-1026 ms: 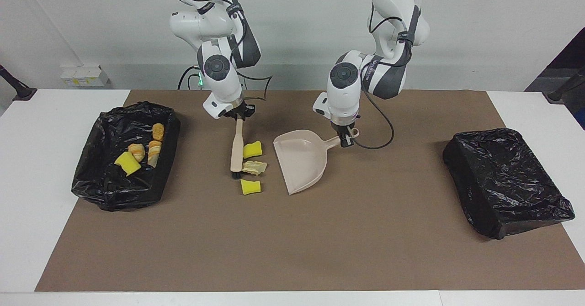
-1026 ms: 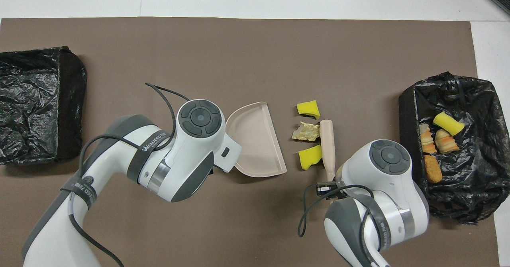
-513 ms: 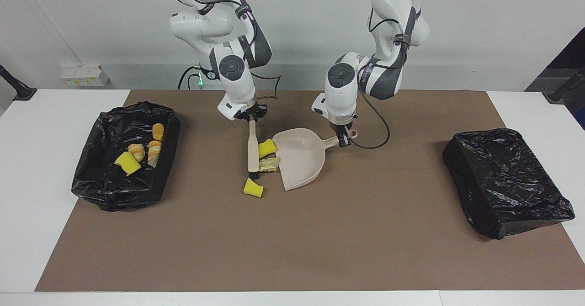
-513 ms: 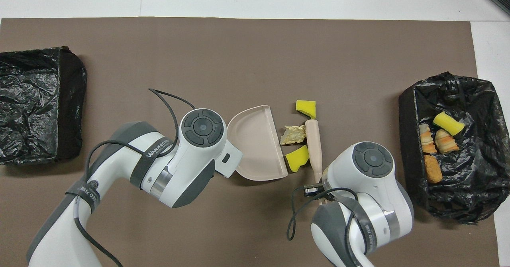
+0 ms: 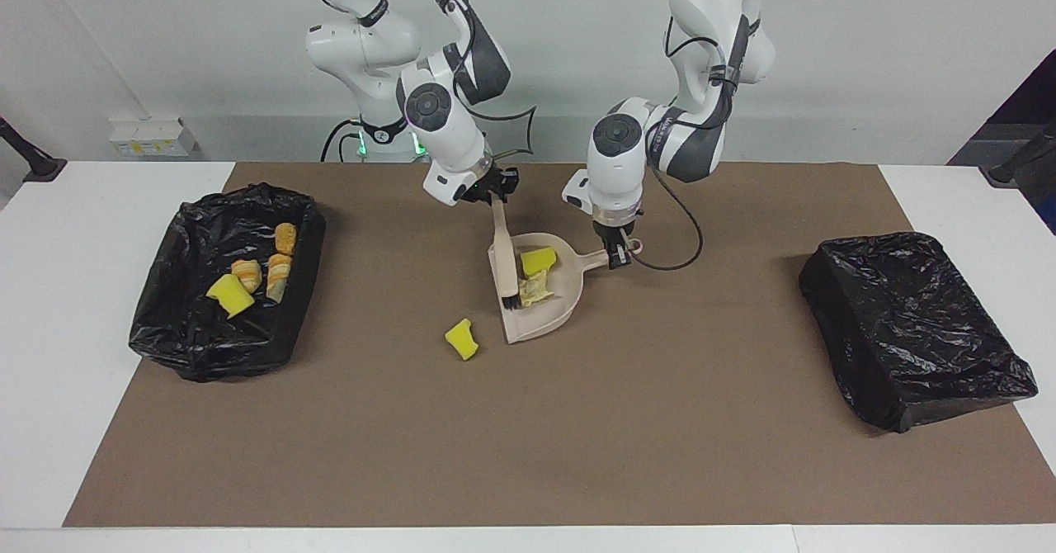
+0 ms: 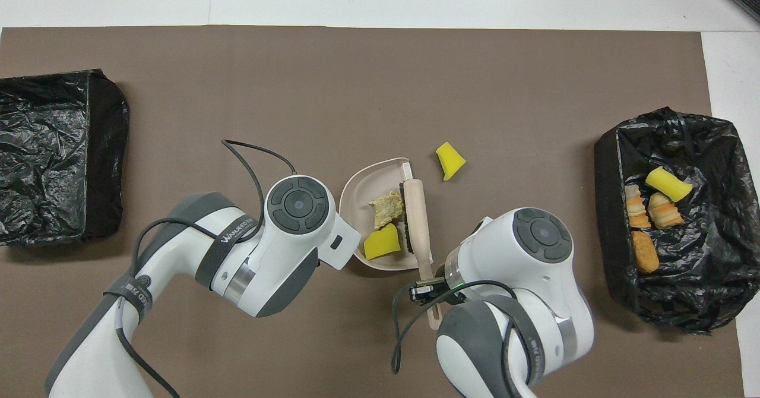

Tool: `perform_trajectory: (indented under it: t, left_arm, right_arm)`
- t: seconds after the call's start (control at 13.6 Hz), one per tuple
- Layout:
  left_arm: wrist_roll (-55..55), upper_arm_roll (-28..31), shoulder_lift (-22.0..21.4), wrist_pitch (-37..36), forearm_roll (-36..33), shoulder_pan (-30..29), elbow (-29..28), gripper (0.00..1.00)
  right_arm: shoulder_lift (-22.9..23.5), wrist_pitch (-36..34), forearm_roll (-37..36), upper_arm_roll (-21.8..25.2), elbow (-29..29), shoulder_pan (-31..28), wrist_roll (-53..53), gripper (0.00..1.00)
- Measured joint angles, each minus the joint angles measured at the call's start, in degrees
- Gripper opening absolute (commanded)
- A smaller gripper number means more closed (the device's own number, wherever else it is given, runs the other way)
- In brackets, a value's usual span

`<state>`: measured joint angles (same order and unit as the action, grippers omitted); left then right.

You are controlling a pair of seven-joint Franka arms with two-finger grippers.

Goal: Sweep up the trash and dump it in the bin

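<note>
**Two scraps in the dustpan, one stray chunk left on the mat**

The right tool (image 5: 497, 192) pinches the handle of the hand brush (image 5: 503, 249), whose bristles rest inside the beige dustpan (image 5: 540, 319) at its open lip. The left tool (image 5: 617, 253) pinches the dustpan's handle and holds the pan flat on the brown mat (image 5: 577, 437) that covers the middle of the worktop (image 5: 82, 198).

Inside the pan lie a yellow sponge chunk (image 5: 538, 261) and a tan crumpled pastry bit (image 5: 535, 288), both just beside the bristles. A second yellow sponge chunk (image 5: 462, 339) lies on the mat, outside the pan's lip, farther from the robots than the brush and apart from it.

The black-lined bin (image 5: 177, 347) at the right arm's end of the worktop already holds four pieces: one yellow sponge chunk (image 5: 230, 295) and three golden-brown pastry bits (image 5: 279, 276). The other black-lined bin (image 5: 916, 330), at the left arm's end, shows nothing in it.

By my reading the task is past halfway: four scraps are binned and two are gathered. What is left is to sweep in the stray chunk, then carry the pan to a bin and tip it out.
</note>
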<state>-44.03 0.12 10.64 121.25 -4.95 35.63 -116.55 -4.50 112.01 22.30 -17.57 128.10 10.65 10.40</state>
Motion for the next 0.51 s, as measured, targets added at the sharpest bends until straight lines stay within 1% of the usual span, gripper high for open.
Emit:
perform_trajectory:
  t: [0.07, 0.22, 0.37, 0.51]
  left_arm:
    - [0.12, 0.00, -0.02, 0.07, 0.00, 0.00, -0.03, 0.00]
    - [2.05, 0.04, -0.01, 0.52, 0.01, 0.00, -0.08, 0.00]
    - [4.60, 0.14, 0.01, 0.70, 0.01, -0.01, -0.10, 0.00]
    - [5.25, 0.20, 0.01, 0.70, 0.01, -0.03, -0.11, 0.00]
  right_arm:
    - [-1.47, -2.53, -4.85, 0.25, -1.01, -0.56, -0.48, 0.00]
    - [-2.60, -4.09, -14.28, 0.34, -2.63, -2.63, -3.94, 0.00]
    - [0.12, -4.05, -23.02, 0.43, -6.26, -6.24, -12.14, 0.00]
    - [6.17, -3.73, -33.87, 0.54, -11.80, -8.47, -16.41, 0.00]
